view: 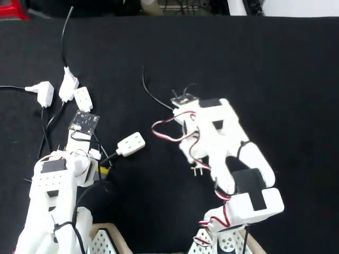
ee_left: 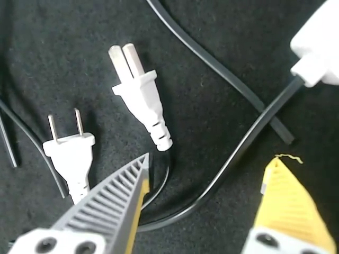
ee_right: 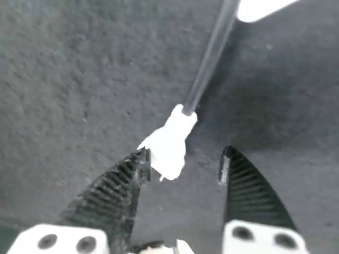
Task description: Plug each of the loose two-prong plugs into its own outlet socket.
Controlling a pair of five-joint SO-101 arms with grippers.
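My right gripper (ee_right: 185,152) is hanging part open over a white plug (ee_right: 168,144) lying on the black cloth (ee_right: 63,63), nearer one finger. I am judging I should be centring on its body before clamping. My left gripper (ee_left: 210,157) is gaping empty near a second plug (ee_left: 142,100).

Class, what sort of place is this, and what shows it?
Probably a robotics lab bench: white robot arms stand at a black-covered table, with loose two-prong plugs and outlet sockets laid out.

Robotics lab: black-clothed table (view: 275,63)
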